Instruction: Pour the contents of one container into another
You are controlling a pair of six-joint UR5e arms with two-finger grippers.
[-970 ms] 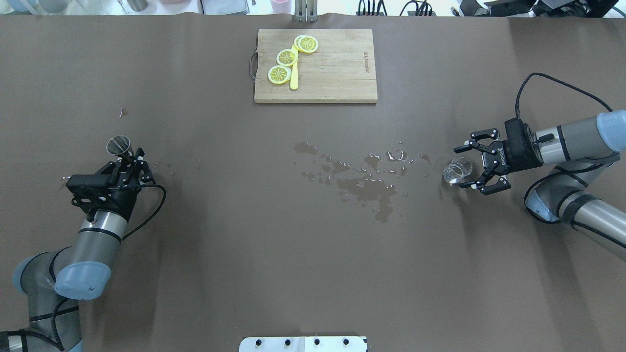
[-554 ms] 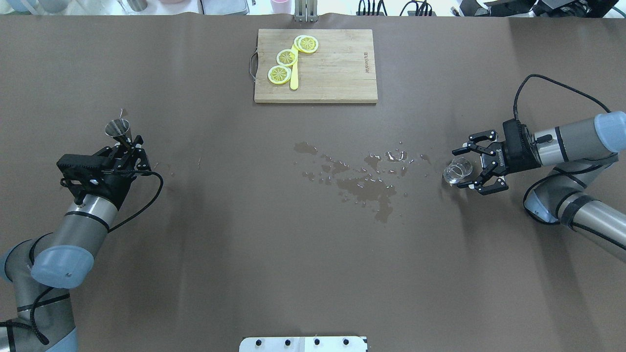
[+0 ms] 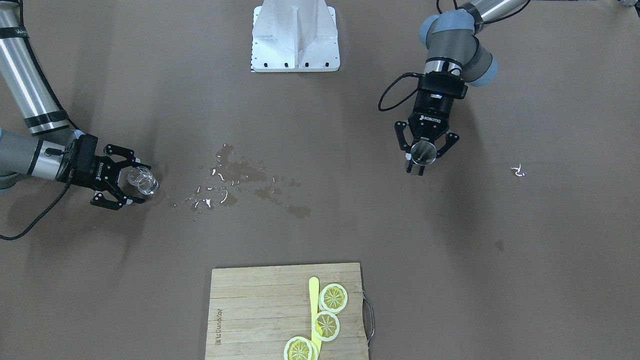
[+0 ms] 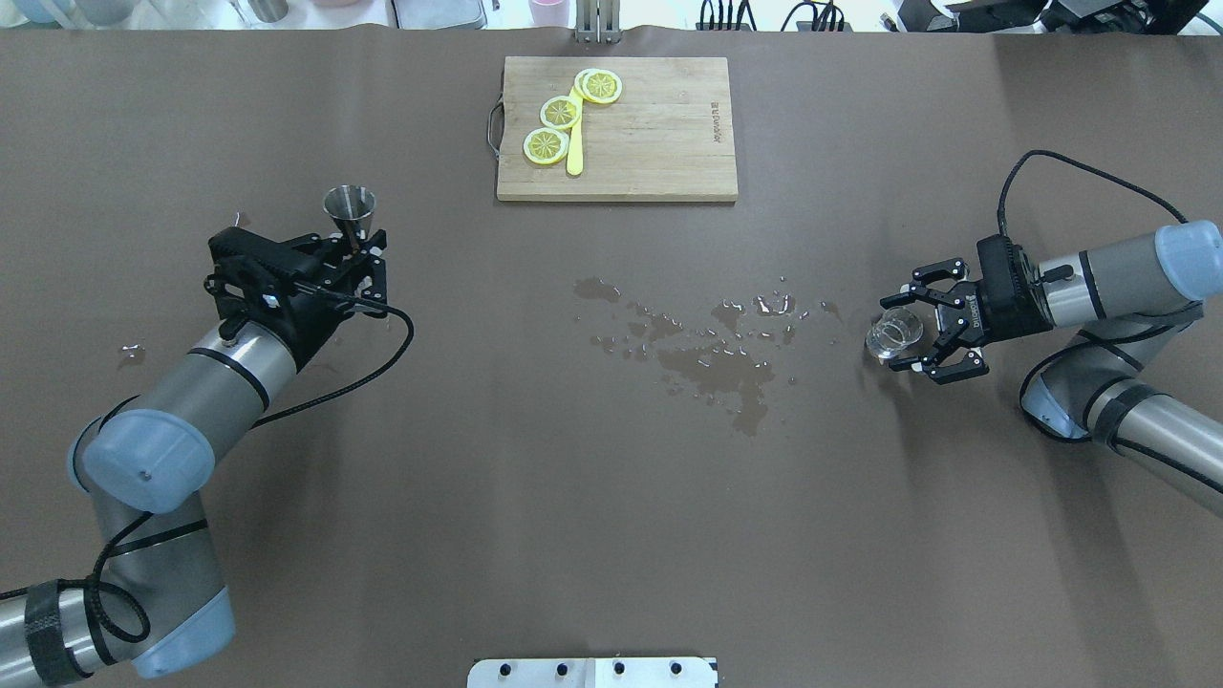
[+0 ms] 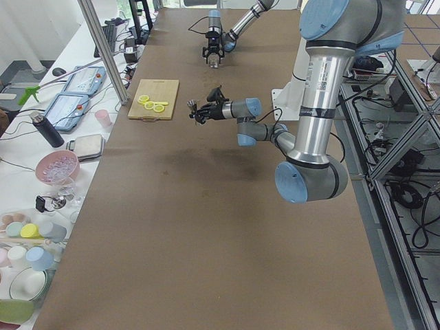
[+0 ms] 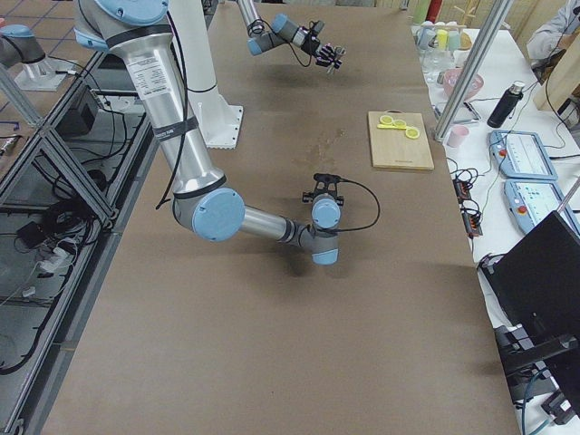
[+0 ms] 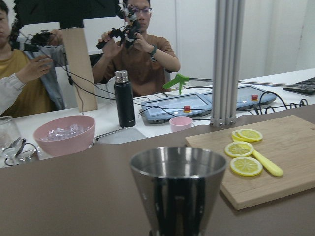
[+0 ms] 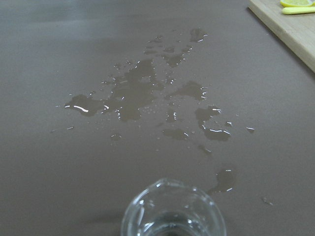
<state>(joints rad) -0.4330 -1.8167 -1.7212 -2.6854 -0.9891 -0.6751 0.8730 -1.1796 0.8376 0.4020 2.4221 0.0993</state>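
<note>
1. The left gripper is closed on a small metal cup. Its two fingers pinch the narrow lower part, so the wide mouth stands free beyond them.
2. The metal cup is upright with its mouth up (the left wrist view looks straight at its shiny side, and what is inside cannot be seen). It is held over the robot's left half of the table, well apart from the other container.
3. The right gripper is open around a clear glass. Its fingers are spread wider than the glass, one on each side, and reach in from the robot's right.
4. The right wrist view shows the glass from above, mouth up, with a little clear liquid in the bottom. Whether it rests on the table or is just off it cannot be told.
5. A puddle with scattered drops lies on the table between the two grippers. It is nearer the glass, and its closest drops are just beside it.
6. A wooden cutting board lies at the middle of the far edge. On the robot's-left part of it sit three lemon slices and a yellow knife.
7. Beyond that edge, the left wrist view shows a pink bowl, a black bottle and two seated people.
</note>
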